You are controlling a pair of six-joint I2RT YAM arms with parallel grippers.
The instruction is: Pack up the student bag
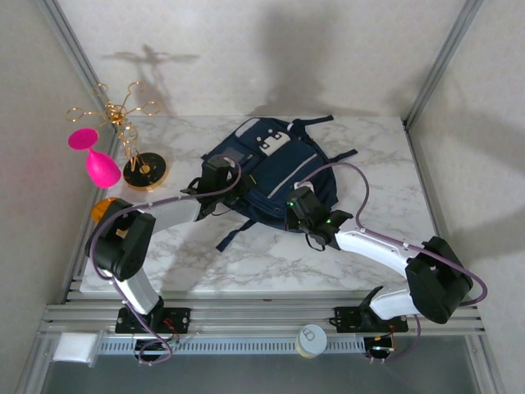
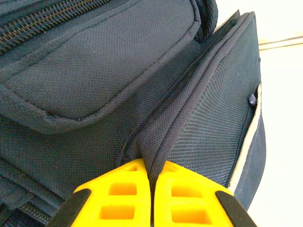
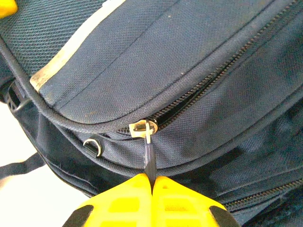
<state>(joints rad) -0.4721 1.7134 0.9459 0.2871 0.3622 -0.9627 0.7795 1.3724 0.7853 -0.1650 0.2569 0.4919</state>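
Observation:
The student bag [image 1: 275, 176], navy blue with white trim patches and a light stripe, lies on the marble table. My left gripper [image 1: 220, 176] sits at its left side. In the left wrist view the yellow fingers [image 2: 118, 196] are shut on a raised fold of the bag's fabric [image 2: 156, 156]. My right gripper [image 1: 302, 207] is at the bag's near right edge. Its fingers [image 3: 123, 203] are shut on the dark zipper pull [image 3: 148, 158], which hangs from a silver slider [image 3: 142, 127]. To the slider's right the zipper [image 3: 199, 94] gapes slightly.
A gold wire stand [image 1: 131, 139] on a round dark base stands at the back left, with a pink goblet-shaped thing [image 1: 98, 160] beside it. A loose bag strap [image 1: 238, 234] trails toward the front. A small round tin [image 1: 312, 341] rests on the front rail.

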